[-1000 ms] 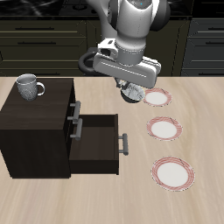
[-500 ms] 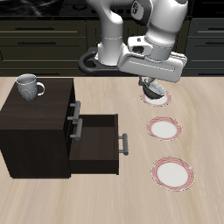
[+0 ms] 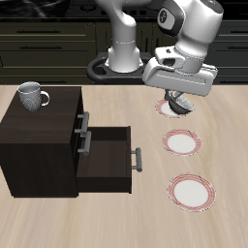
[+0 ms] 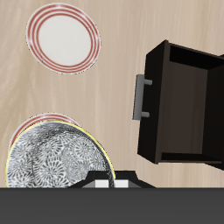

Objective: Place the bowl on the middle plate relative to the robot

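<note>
Above the middle plate [image 3: 181,142], tilted bowl [image 3: 178,103]

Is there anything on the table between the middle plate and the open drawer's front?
No. The exterior view shows only bare tabletop between the middle plate and the open drawer. The bowl is held above the middle plate.
</note>
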